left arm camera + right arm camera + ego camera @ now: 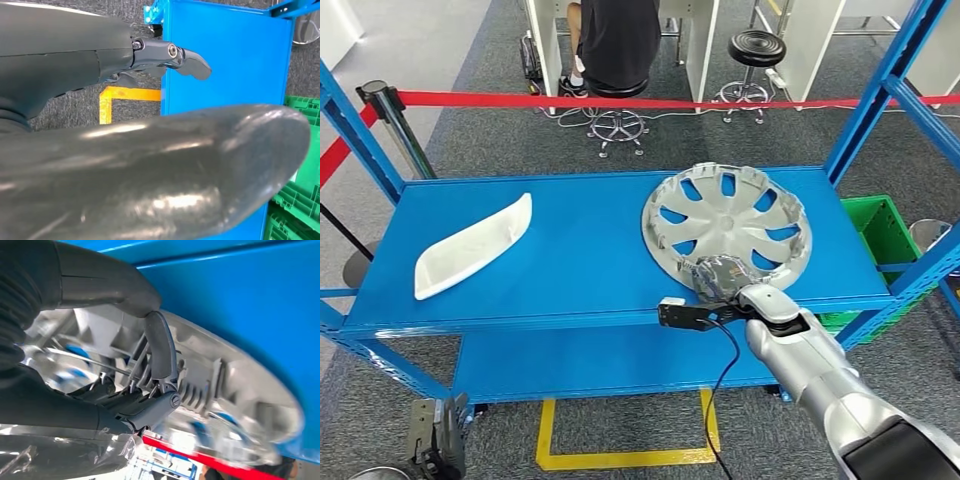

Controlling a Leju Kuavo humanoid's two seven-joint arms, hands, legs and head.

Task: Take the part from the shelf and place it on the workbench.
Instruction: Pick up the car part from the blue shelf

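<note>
Two parts lie on the upper blue metal shelf (584,240): a round silver plastic wheel cover with curved spokes (727,220) toward the right end, lying with its ribbed inner side up, and a long white plastic trim piece (471,245) toward the left end, well apart from it. The right hand (720,277) reaches in over the shelf's front edge and sits on the near rim of the wheel cover. In the right wrist view its dark fingers (160,347) curl over the rim, with the thick thumb above, so the hand grips the cover's edge; the cover (234,405) is blurred there and its far side is cut off. Whether the cover is lifted off the shelf or resting on it cannot be told. A black cable (724,375) hangs from the right wrist down past the lower shelf.

The left hand (441,435) hangs low beside the shelf frame, partly cut off at the picture's edge. In the left wrist view one dark finger (181,57) stretches out straight, apart from the thick thumb, with nothing between them.

Behind the shelf a red barrier tape (622,101) runs across, and a person in a black top (618,40) sits on a stool, cut off above the waist. A green plastic crate (882,230) stands at the shelf's right end, partly hidden by the blue upright.
</note>
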